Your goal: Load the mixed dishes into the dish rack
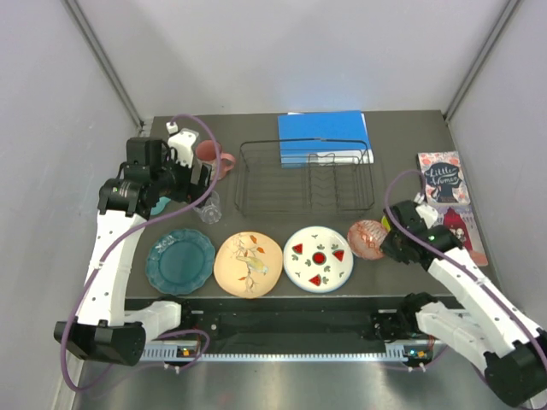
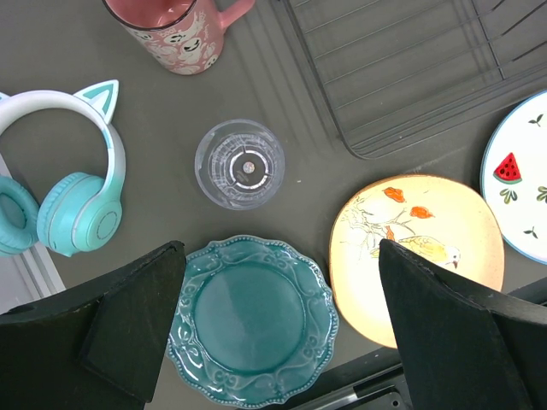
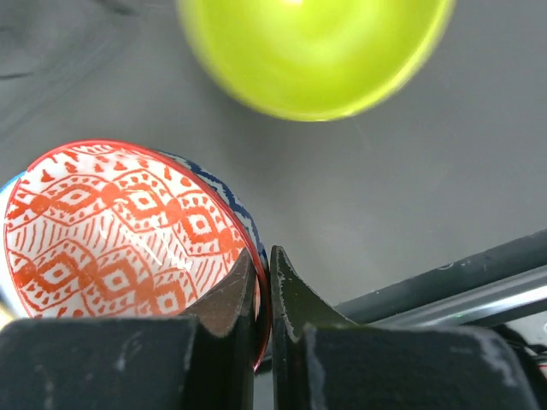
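Observation:
The black wire dish rack stands at the back centre with nothing in it. In a row in front lie the teal scalloped plate, the peach bird plate and the watermelon plate. The pink mug and the clear cup stand left of the rack. My left gripper hangs open above the clear cup. My right gripper is shut on the rim of a red-patterned bowl, one finger inside and one outside. The yellow-green bowl lies just beyond it.
Teal cat-ear headphones lie at the left edge of the table. A blue book sits behind the rack. Two more books lie at the right. The table's near edge runs just below the plates.

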### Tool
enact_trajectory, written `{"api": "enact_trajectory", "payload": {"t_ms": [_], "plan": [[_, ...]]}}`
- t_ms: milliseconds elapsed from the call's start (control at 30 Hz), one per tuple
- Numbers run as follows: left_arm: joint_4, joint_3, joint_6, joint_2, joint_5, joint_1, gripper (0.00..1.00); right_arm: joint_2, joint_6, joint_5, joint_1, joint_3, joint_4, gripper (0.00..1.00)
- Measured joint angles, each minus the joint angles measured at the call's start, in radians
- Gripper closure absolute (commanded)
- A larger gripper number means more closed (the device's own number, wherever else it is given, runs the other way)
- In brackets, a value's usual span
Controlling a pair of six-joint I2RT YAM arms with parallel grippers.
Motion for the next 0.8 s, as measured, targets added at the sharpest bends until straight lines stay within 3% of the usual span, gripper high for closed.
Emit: {"api": "enact_trajectory", "payload": {"t_ms": [233,367,533,800], "plan": [[0.024,-0.04,-0.021,0.001,0.008,0.0,0.01,0.093,-0.062,0.23,0.323,0.353,-0.121,1.0],[0.025,-0.063,-0.029,0.023,0.007,0.0,0.01,0.318,-0.094,0.448,0.42,0.638,-0.168,1.0],[0.046,-0.076,-0.036,0.042,0.006,0.0,0.01,0.555,-0.178,0.704,0.387,0.827,-0.161,1.0],[0.083,-0.138,-0.043,0.012,0.028,0.0,0.01,0.719,-0.427,0.985,0.247,0.829,0.034,1.0]]}}
